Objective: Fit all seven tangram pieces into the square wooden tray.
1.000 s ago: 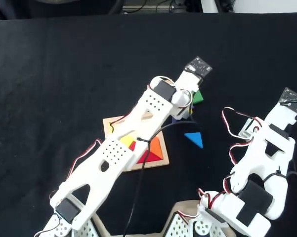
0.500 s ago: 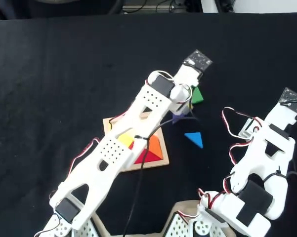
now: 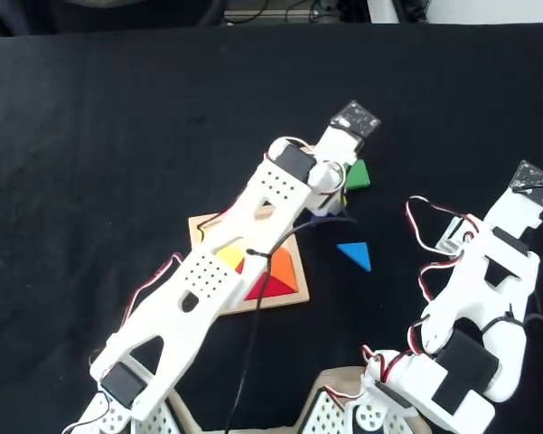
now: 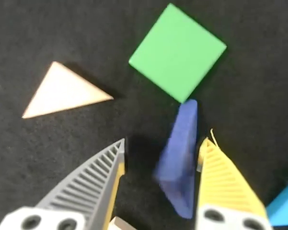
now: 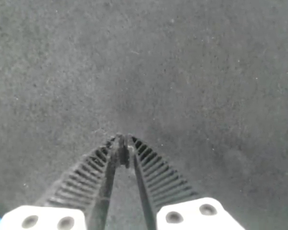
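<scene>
Left gripper point(image 4: 164, 143) hangs low over the black table point(image 4: 259, 96), its 2 fingers spread. 1 dark blue piece point(image 4: 178, 158) stands on edge between them, touching the yellow finger point(image 4: 220, 182) and clear of the grey finger point(image 4: 98, 184). Green square point(image 4: 177, 51) lies just beyond the fingertips. Pale wooden triangle point(image 4: 62, 91) lies off the grey finger's side. Wooden tray point(image 3: 285, 301) sits behind this gripper, under its arm, holding yellow point(image 3: 230, 258), red point(image 3: 276, 287) and orange point(image 3: 285, 262) pieces. Light blue triangle point(image 3: 354, 254) lies near. Right gripper point(image 5: 120, 143) is pressed together, well apart from the tray.
</scene>
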Tool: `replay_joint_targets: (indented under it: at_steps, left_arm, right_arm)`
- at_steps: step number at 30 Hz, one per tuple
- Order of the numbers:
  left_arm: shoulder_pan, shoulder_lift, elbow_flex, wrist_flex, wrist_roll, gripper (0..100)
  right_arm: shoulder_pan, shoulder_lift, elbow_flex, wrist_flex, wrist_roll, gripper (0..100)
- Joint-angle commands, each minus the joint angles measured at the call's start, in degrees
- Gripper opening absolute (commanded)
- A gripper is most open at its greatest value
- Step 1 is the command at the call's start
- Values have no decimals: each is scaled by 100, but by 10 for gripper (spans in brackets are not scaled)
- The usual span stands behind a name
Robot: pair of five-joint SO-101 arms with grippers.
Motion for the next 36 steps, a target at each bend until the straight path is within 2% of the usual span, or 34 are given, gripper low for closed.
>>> replay_joint_targets:
  at_steps: [1,8,14,18,22,27,34,36]
  left_arm:
    - [4,-88,-127,-26,-18,246]
    - [75,-88,-127,-35,-18,238]
    - [259,-88,-127,-26,-211,126]
    - [171,-176,-242,62,-211,173]
    - [145,-765,-242,642,-211,242]
    - [75,-1213,-233,1029,-211,245]
    - [-602,-1196,-198,1046,-193,247]
    - [-743,-1187,-189,1099,35,248]
  right_arm:
    - [-70,-22,-31,-105,44,11]
    - [-70,-22,-31,-105,44,11]
    - [-70,-22,-31,-105,44,11]
    - [-70,-22,-31,-105,44,11]
    - [-79,-22,-31,-105,44,11]
    - [-79,-22,-31,-105,44,11]
    - [-70,-22,-31,-105,44,11]
    - [-70,-22,-31,-105,44,11]
